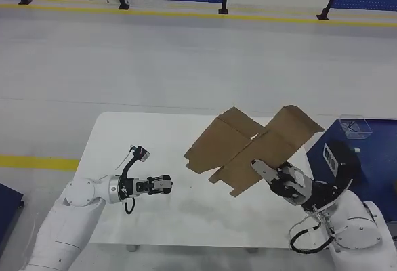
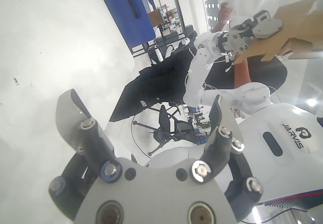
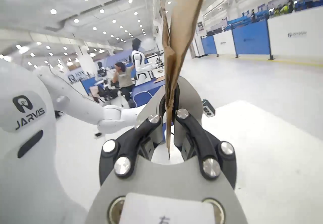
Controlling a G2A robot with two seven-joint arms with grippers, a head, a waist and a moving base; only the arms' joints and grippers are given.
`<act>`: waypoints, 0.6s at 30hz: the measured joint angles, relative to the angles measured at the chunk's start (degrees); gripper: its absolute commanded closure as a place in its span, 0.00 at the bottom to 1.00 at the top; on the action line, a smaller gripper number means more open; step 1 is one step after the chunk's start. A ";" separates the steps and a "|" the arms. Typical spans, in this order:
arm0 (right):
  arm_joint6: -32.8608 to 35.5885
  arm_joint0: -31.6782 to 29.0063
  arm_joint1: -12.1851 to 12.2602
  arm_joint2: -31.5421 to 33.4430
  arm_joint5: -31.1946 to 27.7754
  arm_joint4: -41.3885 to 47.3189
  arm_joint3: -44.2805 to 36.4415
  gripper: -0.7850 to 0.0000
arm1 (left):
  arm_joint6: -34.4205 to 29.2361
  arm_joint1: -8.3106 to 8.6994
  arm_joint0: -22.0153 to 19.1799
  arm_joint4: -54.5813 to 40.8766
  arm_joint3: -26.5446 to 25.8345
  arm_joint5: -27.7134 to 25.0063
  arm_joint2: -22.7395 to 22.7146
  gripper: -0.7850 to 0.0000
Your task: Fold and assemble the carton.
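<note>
A flattened brown carton (image 1: 253, 146) hangs in the air above the right half of the white table (image 1: 117, 142), its flaps spread out. My right gripper (image 1: 261, 168) is shut on the carton's near edge; in the right wrist view the cardboard (image 3: 176, 40) is pinched between the two fingers of that gripper (image 3: 169, 98). My left gripper (image 1: 166, 183) is well above the table's left middle, open and holding nothing, some way left of the carton. The left wrist view has its fingers (image 2: 70, 106) wide apart, with the carton (image 2: 287, 33) and the right gripper far off.
A blue cabinet (image 1: 381, 159) stands against the table's right side with a small clear container (image 1: 354, 127) on top. A yellow floor line (image 1: 22, 161) runs to the left. Bare tabletop lies under and in front of the carton.
</note>
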 measured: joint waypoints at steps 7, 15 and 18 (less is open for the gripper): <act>3.31 0.05 0.07 -4.16 0.87 11.20 6.07 1.00 | 0.00 0.00 0.00 0.00 0.00 0.00 0.00 0.00; 6.02 0.61 0.26 -4.49 1.87 14.49 6.42 1.00 | 0.00 0.00 0.00 0.00 0.00 0.00 0.00 0.00; 6.17 0.49 0.27 -4.63 2.00 14.41 6.32 1.00 | 0.00 0.00 0.00 0.00 0.00 0.00 0.00 0.00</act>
